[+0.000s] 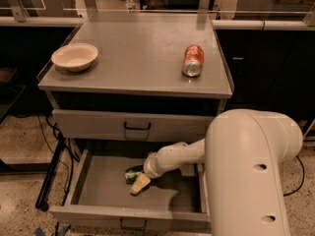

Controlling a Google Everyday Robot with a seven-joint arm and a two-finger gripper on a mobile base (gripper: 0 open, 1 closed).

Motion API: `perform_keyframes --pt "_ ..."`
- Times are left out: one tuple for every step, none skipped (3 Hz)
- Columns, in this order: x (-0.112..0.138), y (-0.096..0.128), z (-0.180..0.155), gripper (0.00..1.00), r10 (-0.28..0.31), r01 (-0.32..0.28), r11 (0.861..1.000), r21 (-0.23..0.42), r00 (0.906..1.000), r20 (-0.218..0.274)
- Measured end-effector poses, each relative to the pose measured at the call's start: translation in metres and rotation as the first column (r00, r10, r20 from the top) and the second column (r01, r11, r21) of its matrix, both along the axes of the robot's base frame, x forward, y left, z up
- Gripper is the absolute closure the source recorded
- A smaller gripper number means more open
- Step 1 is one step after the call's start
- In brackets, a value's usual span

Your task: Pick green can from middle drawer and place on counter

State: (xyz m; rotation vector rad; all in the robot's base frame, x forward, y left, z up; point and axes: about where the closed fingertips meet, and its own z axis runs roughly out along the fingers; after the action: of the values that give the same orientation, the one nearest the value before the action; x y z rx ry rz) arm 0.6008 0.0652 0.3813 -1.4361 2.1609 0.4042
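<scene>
In the grey metal drawer (98, 195), the dark-green can (132, 173) lies sideways, just far-left of my pale claw (140, 183). Whether I'm gripping, I cannot tell.

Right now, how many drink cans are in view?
2. The orange-red can lies on the counter, right side. The green can lies in the open middle drawer, beside the claw. Others may be hidden behind the arm.

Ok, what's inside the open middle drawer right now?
The green can lies inside the middle drawer, with the end effector right beside it. The arm covers part of the can and the drawer's right side.
</scene>
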Motion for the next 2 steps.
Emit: perform_keyframes --pt "0.0009 0.0079 -0.0195 0.00 0.031 -0.031 1.000 0.006 0.9984 -0.047" --pt "0.0010 0.0085 -0.0214 0.00 0.034 -0.033 0.999 0.005 0.9981 -0.052"
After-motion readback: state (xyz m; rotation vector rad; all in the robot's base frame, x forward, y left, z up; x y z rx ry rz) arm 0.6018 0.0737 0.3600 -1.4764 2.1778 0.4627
